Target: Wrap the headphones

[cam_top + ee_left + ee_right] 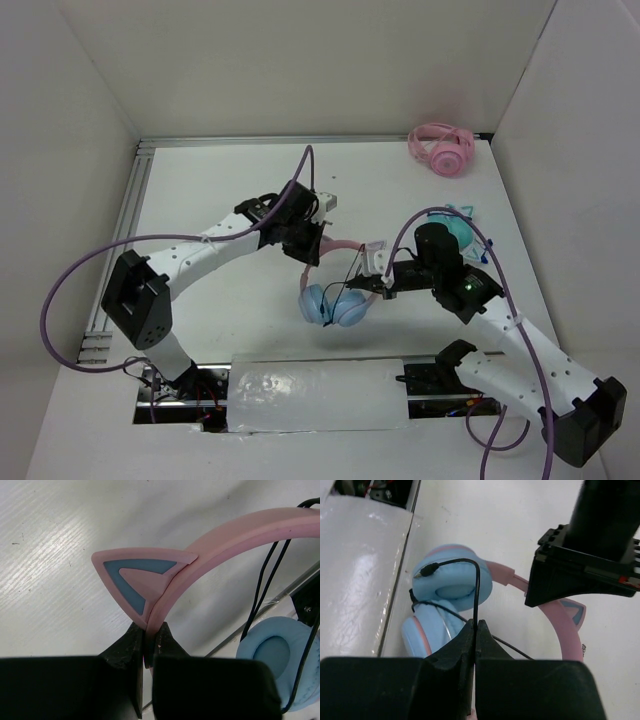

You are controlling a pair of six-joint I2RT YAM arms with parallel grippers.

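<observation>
Two pairs of fingers are gripping the cat-eared headphones (335, 303), which are sitting at the middle of the tabletop (220, 190), just beyond the plastic-wrapped white block (315, 392) and nearer that block's right half. The left fingers (127, 647) are clamping the pink headband (240, 532) edge-on, right at the base of a blue-and-pink cat ear (137, 577), and the band is arching away on the far side from the block. The right fingers (455, 647) are pinching tight on the thin black cable (476, 592). The cable is rising from between them, bending over and ending in a free plug (427, 571) lying against a light blue ear cup (455, 587). Both ear cups are lying together at the end of the headphones nearest the block. More strands of cable are hanging over the headband and crossing the cups. Whether the cups are resting on the tabletop I cannot tell. Teal-blue headphones (462, 228) are lying farther from the block, beyond its right end, partly hidden by the right arm. All-pink headphones (443, 150) are lying farthest from the block, also past its right end.
</observation>
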